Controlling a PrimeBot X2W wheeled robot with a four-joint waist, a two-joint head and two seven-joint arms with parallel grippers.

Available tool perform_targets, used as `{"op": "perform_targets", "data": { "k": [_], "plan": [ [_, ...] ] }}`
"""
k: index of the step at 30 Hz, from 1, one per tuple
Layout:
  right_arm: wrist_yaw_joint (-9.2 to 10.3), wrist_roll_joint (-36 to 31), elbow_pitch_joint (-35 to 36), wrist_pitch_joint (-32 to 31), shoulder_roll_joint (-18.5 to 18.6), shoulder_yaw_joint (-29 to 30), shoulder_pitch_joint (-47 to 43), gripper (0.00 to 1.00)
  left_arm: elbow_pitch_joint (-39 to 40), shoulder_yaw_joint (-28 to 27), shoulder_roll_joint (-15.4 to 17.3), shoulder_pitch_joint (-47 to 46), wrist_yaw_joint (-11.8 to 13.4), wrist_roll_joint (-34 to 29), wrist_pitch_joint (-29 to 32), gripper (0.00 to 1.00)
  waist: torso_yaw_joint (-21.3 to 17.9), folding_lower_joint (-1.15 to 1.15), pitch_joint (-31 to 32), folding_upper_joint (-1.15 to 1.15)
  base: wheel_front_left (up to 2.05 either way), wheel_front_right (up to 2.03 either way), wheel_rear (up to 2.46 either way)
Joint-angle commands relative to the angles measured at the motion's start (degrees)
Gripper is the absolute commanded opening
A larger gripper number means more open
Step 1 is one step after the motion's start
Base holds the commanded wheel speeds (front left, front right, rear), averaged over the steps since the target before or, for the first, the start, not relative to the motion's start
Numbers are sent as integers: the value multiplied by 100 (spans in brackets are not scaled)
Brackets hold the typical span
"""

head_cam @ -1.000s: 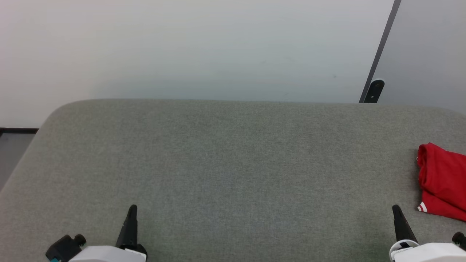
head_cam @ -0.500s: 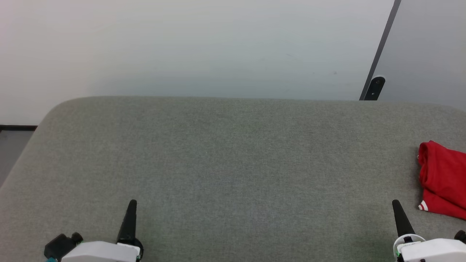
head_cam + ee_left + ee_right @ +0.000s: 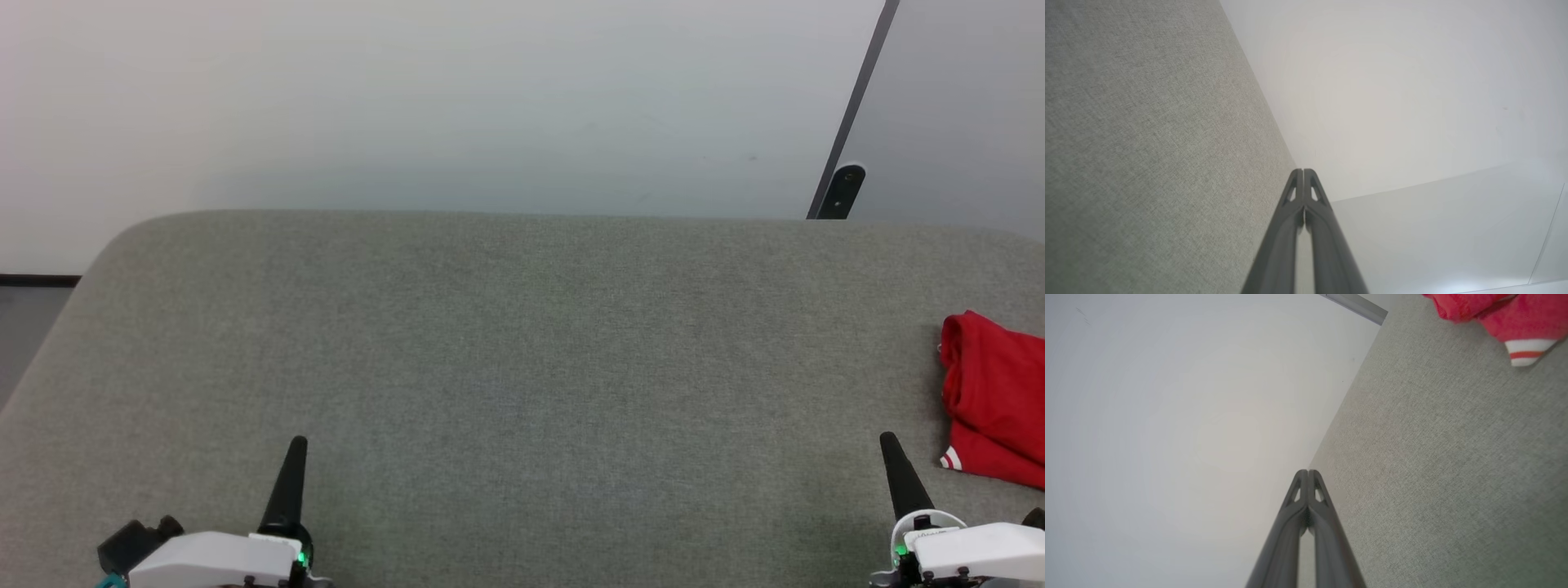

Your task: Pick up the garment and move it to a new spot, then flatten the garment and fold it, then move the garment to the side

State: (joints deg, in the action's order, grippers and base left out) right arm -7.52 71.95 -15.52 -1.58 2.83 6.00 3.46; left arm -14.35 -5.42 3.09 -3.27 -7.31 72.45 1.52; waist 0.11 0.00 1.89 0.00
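Your left gripper has its 2 fingers pressed together with nothing between them, and your right gripper is the same: tips together, empty. The garment lies bunched on the grey fabric surface at its right side, near the right gripper. The right wrist view shows its striped cuff clearly. In the head view the frame edge cuts the garment off, so you can't make out its full shape.

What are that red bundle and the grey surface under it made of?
The bunched red garment with a red-and-white striped cuff looks like soft matte knit cloth: it lies in loose folds. The grey surface seems covered in woven fabric; a fine heathered weave shows close up.
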Motion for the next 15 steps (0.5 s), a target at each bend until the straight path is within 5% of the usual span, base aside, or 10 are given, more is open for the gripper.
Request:
{"op": "perform_targets", "data": {
  "k": [1,15],
  "plan": [
    [3,198,58,-46,10,22,119,0,41,-21,3,-109,-21,178,45,0,0,0,-10,0,0,0,0],
    [4,894,98,-212,9,36,202,0,39,-61,-6,-185,-24,856,222,0,-4,0,-75,0,0,0,0]
  ]
}}
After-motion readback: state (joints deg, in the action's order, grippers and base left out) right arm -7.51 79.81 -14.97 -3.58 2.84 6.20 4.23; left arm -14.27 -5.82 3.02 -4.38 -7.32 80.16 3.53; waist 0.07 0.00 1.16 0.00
